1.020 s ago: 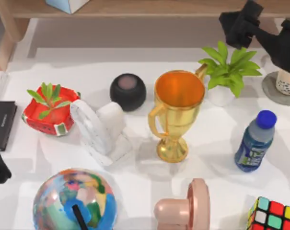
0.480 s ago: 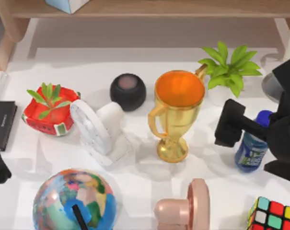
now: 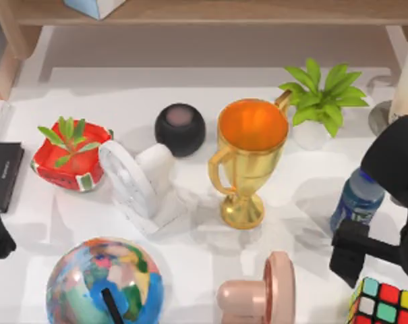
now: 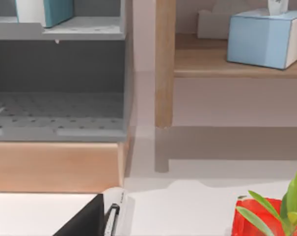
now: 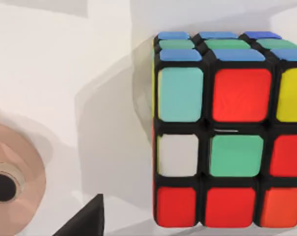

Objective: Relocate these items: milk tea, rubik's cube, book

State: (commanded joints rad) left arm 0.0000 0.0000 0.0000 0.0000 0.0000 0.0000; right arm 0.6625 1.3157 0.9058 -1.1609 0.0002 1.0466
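Right tool [image 3: 355, 260]: just above the rubik's cube [image 3: 384, 302], on its trophy side; whether its fingers are apart or together, I cannot tell.
Rubik's cube: on the bench [image 3: 190, 229], at its front right corner, beside the pink stand [image 3: 261, 290]; untouched.
Milk tea [image 3: 407, 77]: back right, behind the cube, partly hidden by the right arm.
Book: lying flat at the bench's left edge, beside the red pot.
Left tool: parked at the bench's left edge, far from the cube.
Risk, bottle [image 3: 355, 199]: the arm crowds it; a swing could topple it.
Risk, cube: an off-centre descent would likely shove it toward the pink stand.
Risk, grip: fingers on the corners may let it twist.
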